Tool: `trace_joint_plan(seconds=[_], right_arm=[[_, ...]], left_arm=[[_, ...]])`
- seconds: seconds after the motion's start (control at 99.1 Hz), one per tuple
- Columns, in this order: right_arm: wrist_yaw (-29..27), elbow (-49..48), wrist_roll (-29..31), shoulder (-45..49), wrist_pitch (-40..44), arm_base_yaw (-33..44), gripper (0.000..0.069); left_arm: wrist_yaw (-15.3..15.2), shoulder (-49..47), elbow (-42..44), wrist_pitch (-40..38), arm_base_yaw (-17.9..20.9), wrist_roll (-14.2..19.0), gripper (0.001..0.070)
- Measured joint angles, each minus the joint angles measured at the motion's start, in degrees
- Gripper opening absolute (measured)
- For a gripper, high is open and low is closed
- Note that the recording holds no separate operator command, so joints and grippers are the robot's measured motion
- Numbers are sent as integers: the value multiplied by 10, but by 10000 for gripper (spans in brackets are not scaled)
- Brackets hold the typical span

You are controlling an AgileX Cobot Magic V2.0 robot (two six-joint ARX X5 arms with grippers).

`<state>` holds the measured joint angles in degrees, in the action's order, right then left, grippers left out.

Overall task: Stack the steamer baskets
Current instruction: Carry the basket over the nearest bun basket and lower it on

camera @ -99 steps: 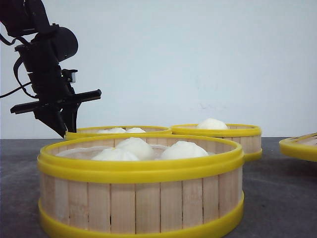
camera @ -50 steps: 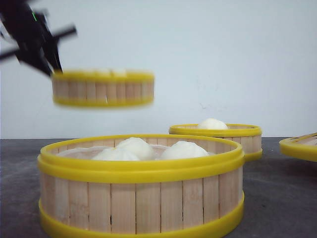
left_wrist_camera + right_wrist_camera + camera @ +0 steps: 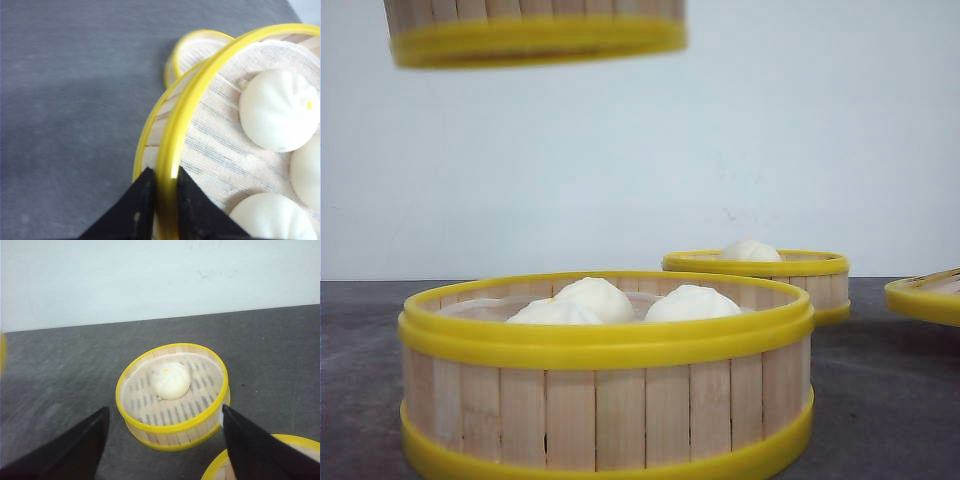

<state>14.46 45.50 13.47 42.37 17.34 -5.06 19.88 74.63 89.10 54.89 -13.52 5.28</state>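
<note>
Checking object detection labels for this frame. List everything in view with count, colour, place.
steamer baskets: 3, pale bamboo slats with yellow rims; lifted basket in the air at upper left, near basket at front of the table, far basket further back on the right.
buns: white; three in the lifted basket, three in the near basket, one in the far basket.
lid: 1, yellow-rimmed, at the right edge.
table: 1, dark grey.
wall: pale.
left end effector: black, clamped on the lifted basket's rim.
right end effector: black, open above the far basket.
</note>
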Motion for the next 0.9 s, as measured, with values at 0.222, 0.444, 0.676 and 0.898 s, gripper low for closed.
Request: trace_joint_plan(seconds=[0.222, 0.444, 0.676, 0.898], right_arm=[[-10, 0, -2, 0, 0, -14, 443], [-10, 0, -2, 0, 0, -17, 443], [-10, 0, -3, 0, 7, -18, 443], [-10, 0, -3, 0, 13, -18, 443]], left_arm=[[-5, 1, -47, 23, -55, -10, 30], [-39, 1, -146, -34, -107, -16, 30], [-46, 1, -245, -115, -122, -10, 30], [-42, 8, -270, -150, -125, 3, 30]])
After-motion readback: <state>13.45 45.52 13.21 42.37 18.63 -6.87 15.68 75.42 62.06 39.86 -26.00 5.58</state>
